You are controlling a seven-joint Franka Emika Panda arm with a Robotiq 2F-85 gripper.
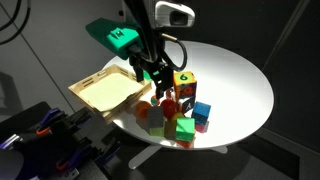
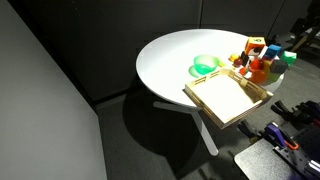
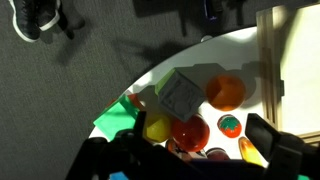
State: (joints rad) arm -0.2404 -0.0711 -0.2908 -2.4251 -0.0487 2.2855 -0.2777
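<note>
My gripper [image 1: 156,76] is open and empty, hovering well above a cluster of toys at the near edge of the white round table [image 1: 235,75]. In the wrist view my two dark fingers [image 3: 200,136] straddle a red ball [image 3: 188,132]. Around it lie a yellow ball [image 3: 157,128], an orange ball [image 3: 226,92], a small red toy with a green top [image 3: 230,125] and a grey cube [image 3: 180,92]. In an exterior view, colourful blocks [image 1: 185,115] and a numbered block [image 1: 185,82] stand beside the gripper. The cluster also shows in the exterior view [image 2: 258,62].
A shallow wooden tray [image 1: 105,90] sits next to the toys and overhangs the table edge; it also shows in the exterior view [image 2: 228,98]. A green bowl-like object [image 2: 205,65] lies beside the tray. Dark equipment [image 1: 50,135] stands beside the table.
</note>
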